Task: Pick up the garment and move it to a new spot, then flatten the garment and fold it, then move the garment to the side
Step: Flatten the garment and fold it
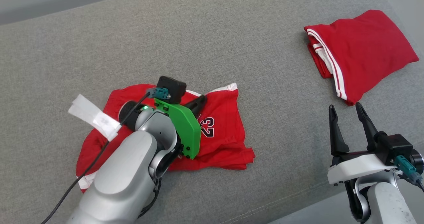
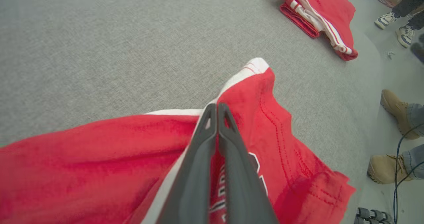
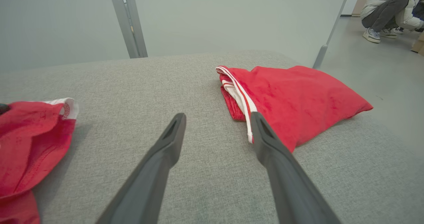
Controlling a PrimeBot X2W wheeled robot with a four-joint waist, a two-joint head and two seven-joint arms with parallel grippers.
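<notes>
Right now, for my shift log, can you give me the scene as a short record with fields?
surface: grey upholstered cushion
garment in work: crumpled red garment numbered 23
left end effector: shut at that garment's white-trimmed edge
right end effector: open, over bare cushion, holding nothing
set aside: folded red garment, to the robot's right
bystanders: a person's tan boots beside the cushion

Black "23" on red garment [image 1: 225, 134]; writing on paper tag [image 1: 99, 119] illegible.

Two garments are counted: crumpled garment [image 1: 225, 134], folded garment [image 1: 364, 52]. Two grippers are seen: left gripper [image 2: 217, 108], right gripper [image 1: 345, 107]. Perhaps four shoes [image 2: 394, 106] are glimpsed.
</notes>
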